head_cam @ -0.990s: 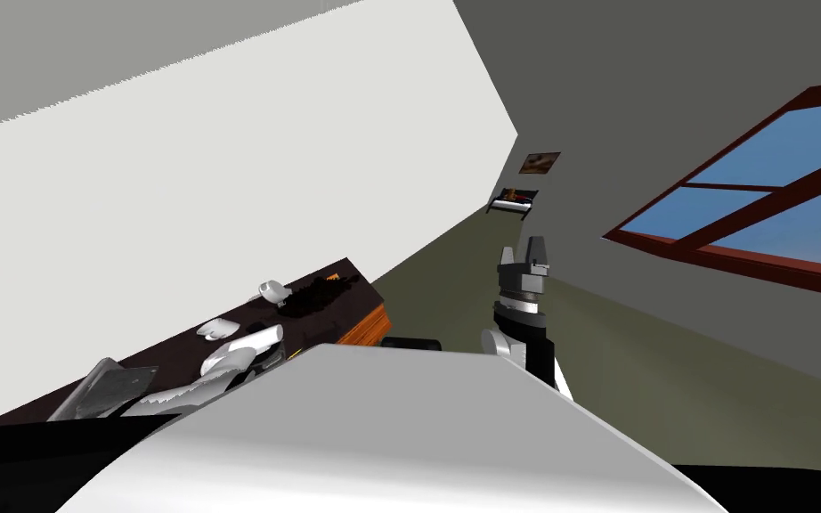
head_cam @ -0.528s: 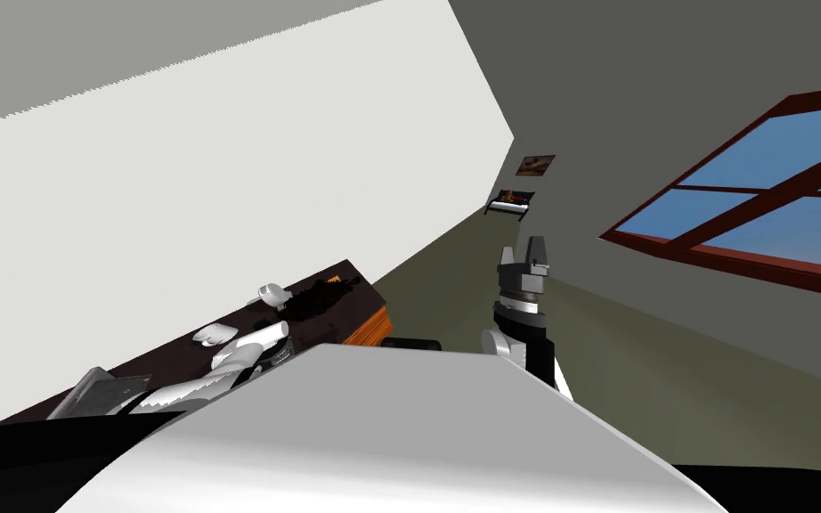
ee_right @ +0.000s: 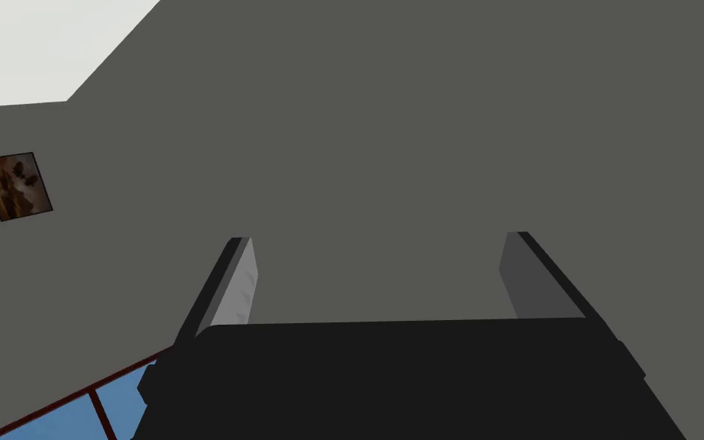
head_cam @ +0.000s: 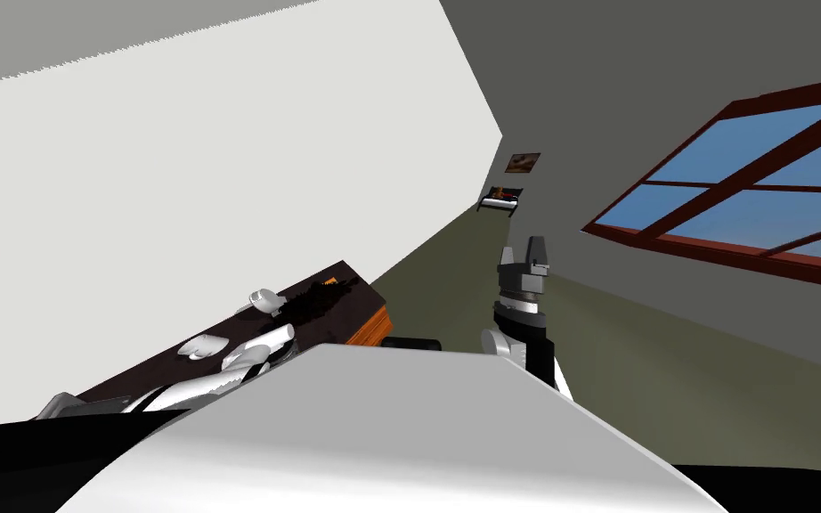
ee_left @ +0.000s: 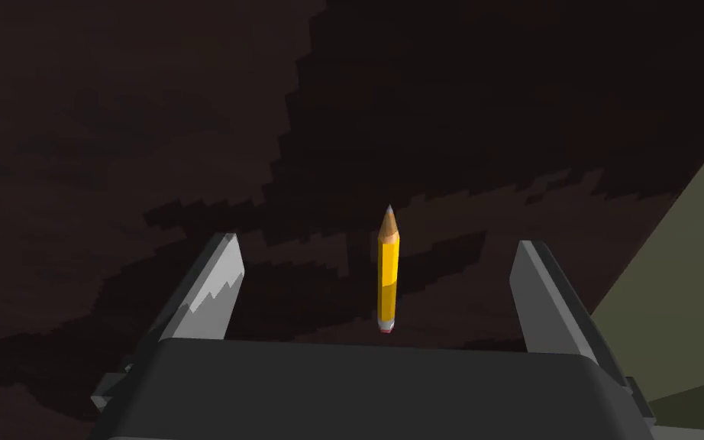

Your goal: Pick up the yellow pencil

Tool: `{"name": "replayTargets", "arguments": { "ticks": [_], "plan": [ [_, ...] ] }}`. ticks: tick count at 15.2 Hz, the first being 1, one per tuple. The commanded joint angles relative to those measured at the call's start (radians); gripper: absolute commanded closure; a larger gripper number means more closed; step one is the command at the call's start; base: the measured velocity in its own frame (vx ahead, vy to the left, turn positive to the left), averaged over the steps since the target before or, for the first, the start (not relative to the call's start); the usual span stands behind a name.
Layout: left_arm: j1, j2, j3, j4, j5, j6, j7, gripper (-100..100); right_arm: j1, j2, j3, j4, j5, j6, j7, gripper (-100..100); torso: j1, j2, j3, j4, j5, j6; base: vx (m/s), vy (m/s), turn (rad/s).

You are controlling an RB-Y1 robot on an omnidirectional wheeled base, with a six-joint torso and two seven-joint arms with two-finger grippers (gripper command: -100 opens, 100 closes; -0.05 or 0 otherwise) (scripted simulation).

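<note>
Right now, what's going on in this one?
The left gripper is open over a dark desk, with the yellow pencil lying between its fingers. Neither finger touches the pencil, whose tip points away from the gripper's body. It has not been grasped or lifted yet. The right gripper is raised in front of the robot, away from the desk, open and holding nothing.

1 yellow pencil (ee_left: 388, 267), 1 dark desk (ee_left: 114, 114), 2 small white objects (head_cam: 264, 300) (head_cam: 199, 347) on desk, 2 hands (ee_left: 379, 246) (ee_right: 377, 241), 1 window (head_cam: 738, 187), 1 framed picture (head_cam: 522, 162), 1 small far shelf (head_cam: 499, 199).
</note>
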Motion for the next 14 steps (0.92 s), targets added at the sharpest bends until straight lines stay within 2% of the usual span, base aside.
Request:
{"name": "replayTargets", "arguments": {
  "ticks": [1, 2, 5, 7, 8, 9, 11, 14],
  "plan": [
    [0.0, 0.0, 0.0, 0.0, 0.0, 0.0, 0.0, -100, 0.0, 0.0, 0.0, 0.0, 0.0, 0.0, 0.0, 0, 0.0, 0.0, 0.0, 0.0, 0.0, 0.0, -0.048, 0.04, -0.068],
    [0.004, 0.012, -0.003, -0.023, 0.007, 0.021, -0.014, 100, 0.0, 0.0, 0.0, 0.0, 0.0, 0.0, 0.0, 0, -0.001, -0.001, 0.0, 0.0, 0.0, 0.0, 0.024, -0.012, 0.172],
    [0.005, 0.016, -0.004, -0.032, 0.01, 0.029, -0.019, 100, 0.0, 0.0, 0.0, 0.0, 0.0, 0.0, 0.0, 0, -0.008, -0.008, -0.005, -0.002, -0.002, -0.001, 0.062, -0.063, 0.144],
    [0.011, 0.028, -0.007, -0.059, 0.017, 0.053, -0.033, 100, 0.0, 0.0, 0.0, 0.0, 0.0, 0.0, 0.0, 0, -0.008, -0.009, -0.005, -0.002, -0.002, 0.0, 0.049, -0.039, 0.088],
    [0.007, 0.023, -0.005, -0.043, 0.014, 0.037, -0.028, 100, 0.0, 0.0, 0.0, 0.0, 0.0, 0.0, 0.0, 0, -0.008, -0.009, -0.005, -0.002, -0.002, -0.001, 0.028, -0.024, 0.056],
    [0.006, 0.025, -0.004, -0.057, 0.027, 0.07, -0.032, -100, 0.0, 0.0, 0.0, 0.0, 0.0, 0.0, 0.0, 0, -0.007, -0.008, -0.005, -0.002, -0.002, 0.0, 0.017, -0.017, -0.033],
    [0.004, 0.025, -0.004, -0.063, 0.034, 0.086, -0.035, -100, 0.0, 0.0, 0.0, 0.0, 0.0, 0.0, 0.0, 0, -0.006, -0.007, -0.004, -0.001, -0.001, 0.0, 0.016, -0.015, -0.057],
    [0.004, 0.002, 0.0, -0.023, 0.02, 0.035, -0.013, -100, 0.0, 0.0, 0.0, 0.0, 0.0, 0.0, 0.0, 0, -0.004, -0.005, -0.003, -0.001, -0.001, 0.0, -0.021, 0.028, -0.12]
  ]
}}
